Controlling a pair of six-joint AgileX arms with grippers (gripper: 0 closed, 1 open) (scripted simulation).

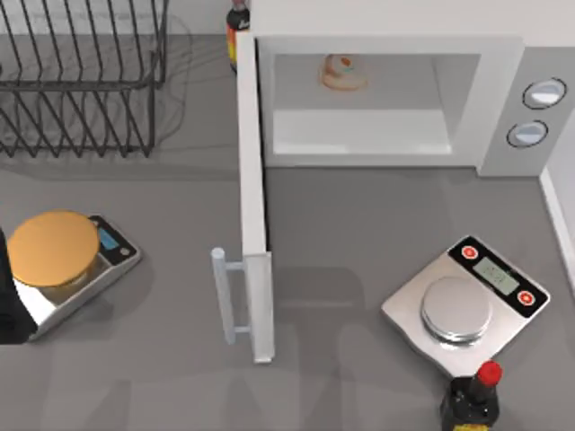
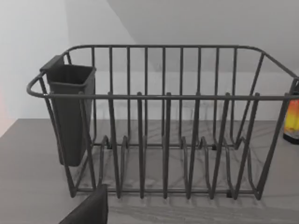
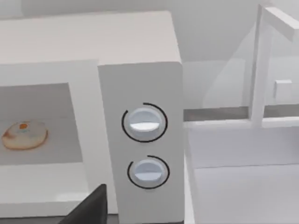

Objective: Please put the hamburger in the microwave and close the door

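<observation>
Door closure pending: hamburger loaded, door fully open

Hamburger sits inside the microwave cavity, toward the back and well clear of the opening's front lip. The door stands swung out across the worktop, edge-on to the overhead camera, with its bar handle on the left face.

You cannot tell the state of either pincer: a dark part of the left arm shows at the left edge of the worktop, and each wrist view shows just a dark corner of its own pincer.

Hazards, as judged from this layout:
- Pushing near the hinge gives poor leverage; the pincer may slip along the slab. Push near the handle end.
- The orange-topped scale lies just beside the left arm; a low approach could knock it.
- A hard shove could shift the microwave.

Open room: the door's swing path toward the cavity is mostly bare worktop, but the silver scale's near corner reaches into it. The bottle lies right of that path. The wire rack bounds the far left.
</observation>
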